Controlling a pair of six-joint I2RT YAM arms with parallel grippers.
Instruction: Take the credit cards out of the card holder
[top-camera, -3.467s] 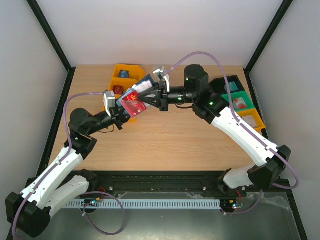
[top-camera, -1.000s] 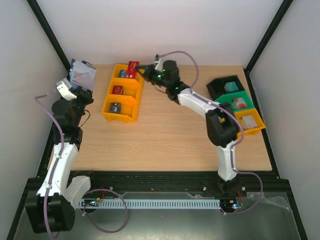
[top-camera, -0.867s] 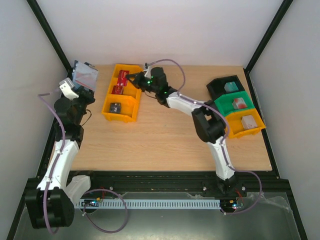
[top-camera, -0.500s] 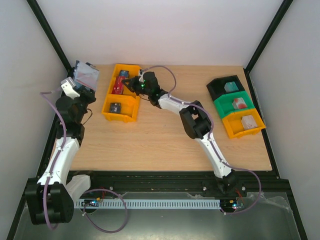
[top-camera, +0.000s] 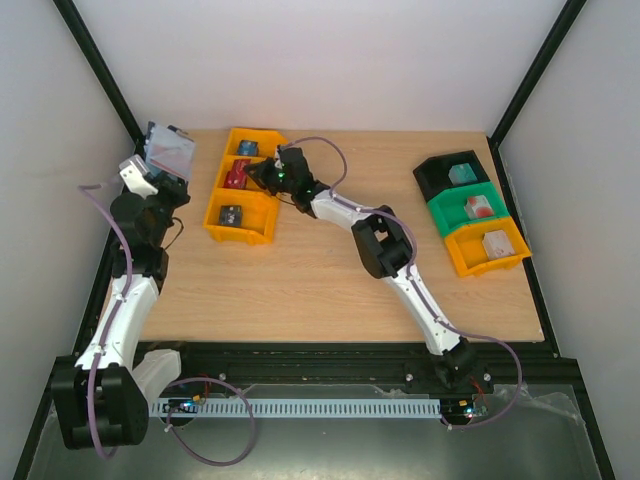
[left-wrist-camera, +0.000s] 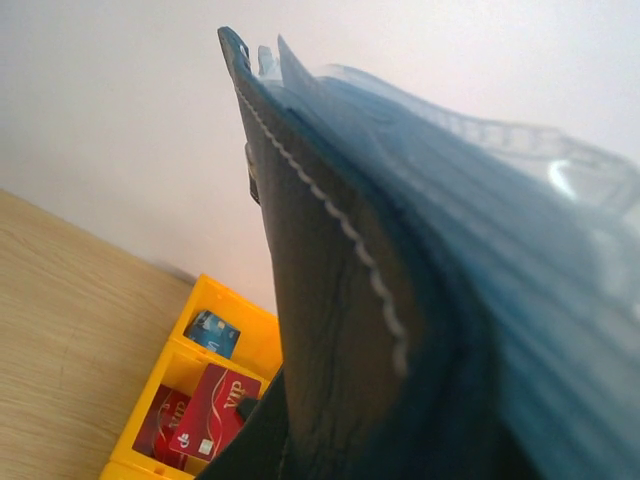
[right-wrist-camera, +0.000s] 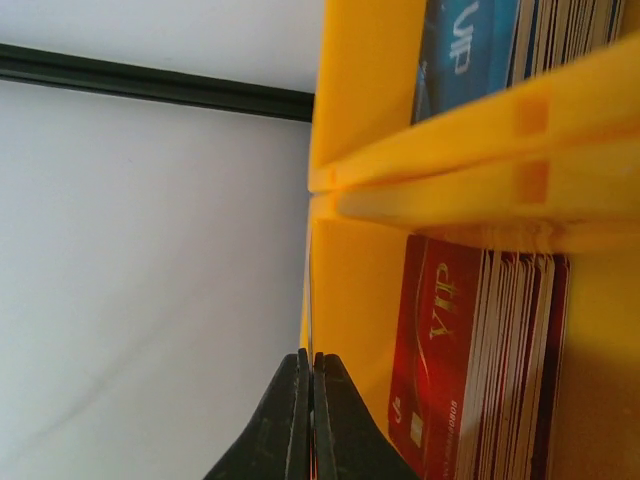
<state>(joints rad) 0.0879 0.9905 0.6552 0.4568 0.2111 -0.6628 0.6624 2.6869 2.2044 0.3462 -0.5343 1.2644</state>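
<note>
The navy card holder (top-camera: 168, 150) is held up open at the far left, my left gripper (top-camera: 158, 180) shut on its lower end. In the left wrist view the card holder (left-wrist-camera: 340, 330) fills much of the right side of the frame and hides the fingers. My right gripper (top-camera: 260, 177) hangs over the middle compartment of the yellow bin (top-camera: 222, 224), shut (right-wrist-camera: 311, 358) on a red credit card (left-wrist-camera: 210, 412) that shows edge-on between its jaws. More red cards (right-wrist-camera: 500, 370) are stacked in that compartment. A blue card (top-camera: 248, 149) lies in the far compartment and a dark one (top-camera: 230, 213) in the near compartment.
Black (top-camera: 458, 172), green (top-camera: 478, 207) and yellow (top-camera: 492, 246) bins with small items stand in a row at the right edge of the wooden table. Black frame posts rise at both back corners, with white walls behind.
My right gripper has carried the red card leftward from high over the middle of the table to the bin's middle compartment. My left arm has moved the raised card holder to the far left.
</note>
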